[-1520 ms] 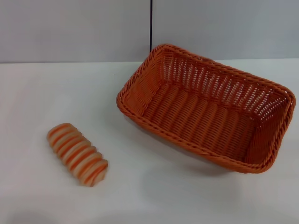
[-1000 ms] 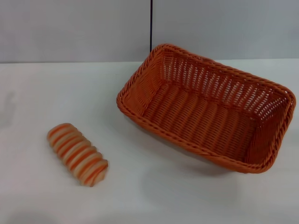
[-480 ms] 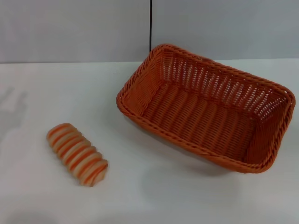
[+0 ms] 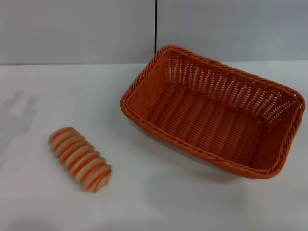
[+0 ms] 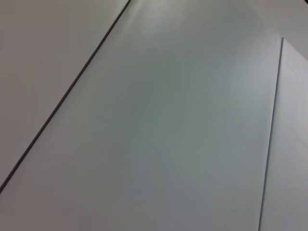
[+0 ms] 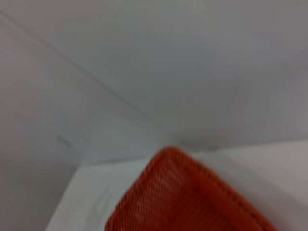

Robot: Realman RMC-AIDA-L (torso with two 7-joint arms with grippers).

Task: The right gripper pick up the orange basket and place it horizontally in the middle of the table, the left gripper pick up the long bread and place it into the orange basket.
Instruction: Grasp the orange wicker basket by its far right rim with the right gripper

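**Arm shadow advancing at table's left; basket and bread untouched**

The left gripper's fingers are partly spread. The right gripper is not seen in any view, so whether its fingers are spread or pressed together cannot be told. The orange basket point(image 4: 211, 113) is found at the 2 o'clock part of the table point(image 4: 159, 202), set askew rather than horizontal. The long bread point(image 4: 80, 159) is found at 8 o'clock, well apart from the basket. Both are unmoved from the preceding frames. One change is recorded: a pronged shadow point(image 4: 19, 120) at 9 o'clock has grown more distinct, judged to be cast by an approaching arm. A basket corner point(image 6: 187, 197) is shown in the right wrist view. No step is judged complete; the basket pickup is outstanding.
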